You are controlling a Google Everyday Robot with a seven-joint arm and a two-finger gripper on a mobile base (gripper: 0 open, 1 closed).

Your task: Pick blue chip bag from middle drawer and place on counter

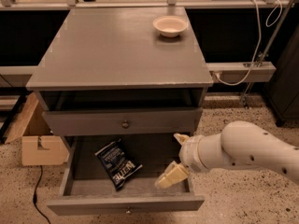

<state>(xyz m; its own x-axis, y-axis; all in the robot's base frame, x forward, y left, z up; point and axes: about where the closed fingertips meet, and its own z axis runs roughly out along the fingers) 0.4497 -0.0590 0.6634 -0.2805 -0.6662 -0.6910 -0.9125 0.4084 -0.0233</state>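
The gripper (170, 175) is hovering inside the open middle drawer (126, 203), and it's open. The blue chip bag (118, 163) is lying flat, nearby to its camera-left. I'd be sliding over and coming down on the bag's middle.

Blue chip bag (117, 163) in drawer (126, 203), hand (172, 175) nearby

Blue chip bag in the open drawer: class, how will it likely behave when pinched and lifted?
Probably floppy: the blue chip bag looks crinkled and lies flat on the middle drawer floor, so it may sag. Likely light, being thin. Its shiny film could slip. The gripper hangs over the drawer, right of the bag, apart from it.
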